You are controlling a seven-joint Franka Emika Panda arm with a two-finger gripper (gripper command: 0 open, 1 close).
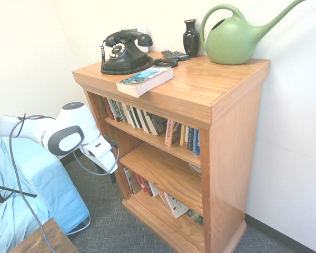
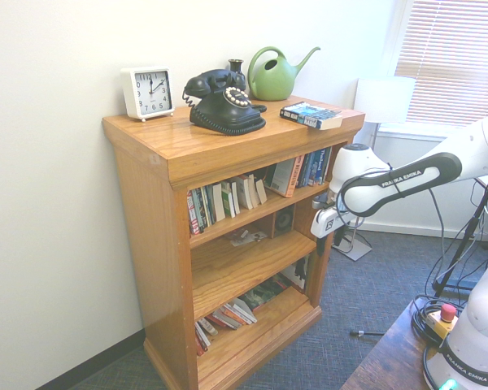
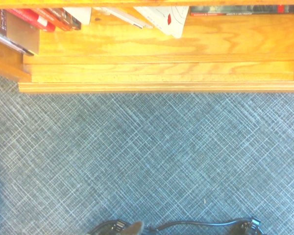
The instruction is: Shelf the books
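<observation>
Setting reads as an office-type room dressed with household items. Floor is grey woven commercial carpet (image 3: 147, 161) with dark baseboard along plain white walls. A window with horizontal blinds (image 2: 451, 57) sits on one side. A wooden bookcase (image 1: 229, 158) stands against the wall, its tiers holding rows of books. On its top: black rotary telephone (image 1: 125, 51), green watering can (image 1: 234, 37), dark vase (image 1: 190, 38), white square clock (image 2: 148, 92), remote control (image 1: 175, 55). A white lamp shade (image 2: 385, 99) stands near the window.

"FRANKA EMIKA" on the arm (image 2: 407, 177); numerals 1–12 on the clock (image 2: 153, 90)
</observation>
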